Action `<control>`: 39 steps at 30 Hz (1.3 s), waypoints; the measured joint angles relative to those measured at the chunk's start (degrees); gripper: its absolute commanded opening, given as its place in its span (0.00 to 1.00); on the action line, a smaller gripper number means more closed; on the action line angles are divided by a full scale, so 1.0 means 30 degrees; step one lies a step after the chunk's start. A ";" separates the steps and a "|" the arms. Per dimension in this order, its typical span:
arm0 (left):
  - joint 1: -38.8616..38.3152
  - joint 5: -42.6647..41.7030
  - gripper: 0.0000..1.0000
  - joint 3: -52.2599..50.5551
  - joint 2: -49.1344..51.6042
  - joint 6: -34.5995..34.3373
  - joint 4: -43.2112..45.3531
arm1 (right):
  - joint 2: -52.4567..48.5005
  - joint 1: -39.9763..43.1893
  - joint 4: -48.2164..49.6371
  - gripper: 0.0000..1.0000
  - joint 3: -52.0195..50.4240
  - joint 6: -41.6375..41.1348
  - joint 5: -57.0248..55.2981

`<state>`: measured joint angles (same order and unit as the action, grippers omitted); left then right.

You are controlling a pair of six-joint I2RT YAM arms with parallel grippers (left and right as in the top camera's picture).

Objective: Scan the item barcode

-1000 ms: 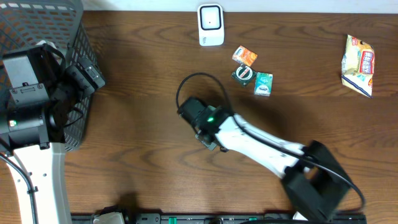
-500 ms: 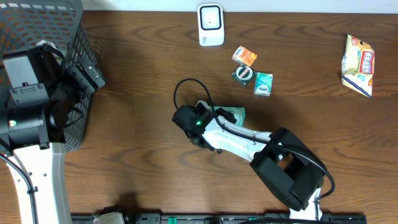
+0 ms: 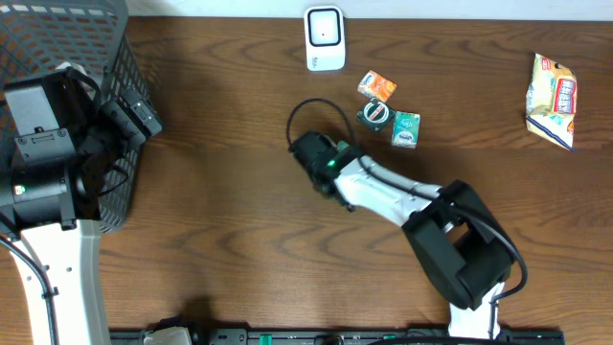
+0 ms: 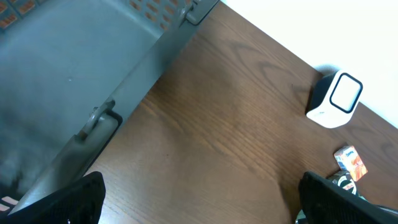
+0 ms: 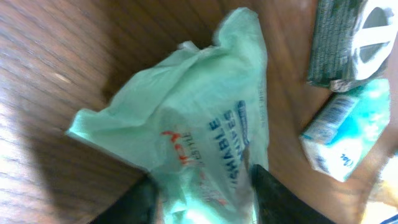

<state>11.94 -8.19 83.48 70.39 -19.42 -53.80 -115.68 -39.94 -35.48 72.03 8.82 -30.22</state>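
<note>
The item is a crumpled pale green wipes pack (image 5: 193, 124) with blue and red print. It fills the right wrist view and sits between my right gripper's (image 5: 205, 194) dark fingers, which press on its lower part. From overhead my right gripper (image 3: 319, 159) stands mid-table and hides the pack beneath it. The white barcode scanner (image 3: 325, 38) stands at the table's back edge, beyond the right gripper; it also shows in the left wrist view as the scanner (image 4: 336, 99). My left gripper (image 4: 202, 205) hangs wide open over bare wood beside the basket, holding nothing.
A grey mesh basket (image 3: 67, 34) fills the back left corner. An orange box (image 3: 377, 86), a dark round-topped pack (image 3: 374, 114) and a teal pack (image 3: 406, 128) lie right of the scanner. A snack bag (image 3: 553, 99) lies at the far right.
The right gripper swung left over the green pack, then moved back and right toward the scanner. Its jaws narrowed onto the pack. The left arm stayed still.
</note>
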 measured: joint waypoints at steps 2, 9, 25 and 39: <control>0.0000 0.0000 0.98 0.0000 0.0000 0.0000 -0.0007 | 0.0000 0.0517 -0.0036 0.13 0.0080 0.0219 0.0852; 0.0000 0.0000 0.98 0.0000 0.0000 0.0000 -0.0007 | 0.0051 0.1166 -0.1472 0.01 0.1078 -0.0590 0.2688; 0.0000 0.0000 0.98 0.0000 0.0000 0.0000 -0.0007 | -0.0364 0.6011 -0.4146 0.01 0.3315 0.0459 2.5230; 0.0000 0.0000 0.98 0.0000 0.0000 0.0000 0.0000 | -0.0430 1.0972 -0.1311 0.33 -0.1341 -0.1639 2.7095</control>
<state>11.94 -8.19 83.48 70.39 -19.42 -53.80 -116.97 -7.03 -39.42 68.01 3.90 51.07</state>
